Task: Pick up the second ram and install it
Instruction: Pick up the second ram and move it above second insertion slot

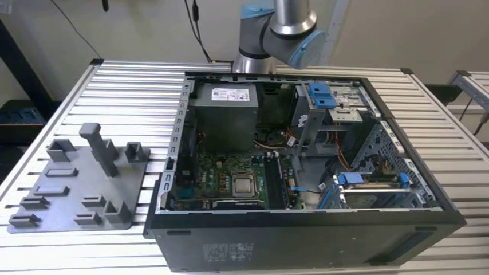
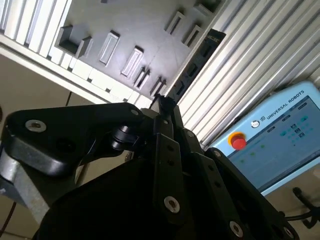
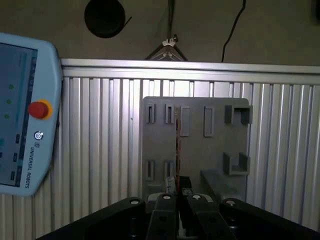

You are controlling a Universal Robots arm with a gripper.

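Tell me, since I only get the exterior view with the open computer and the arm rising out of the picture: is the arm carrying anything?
Observer: Yes. In the first wrist view the gripper is shut on the second ram, a thin stick seen edge-on.
Operator: What lies beyond the stick?
Observer: The grey fixture plate on the slatted table; the stick stands in line with the plate's slots.
Operator: Anything nearby that I miss?
Observer: A light blue control tablet with a red button appears in both wrist views.
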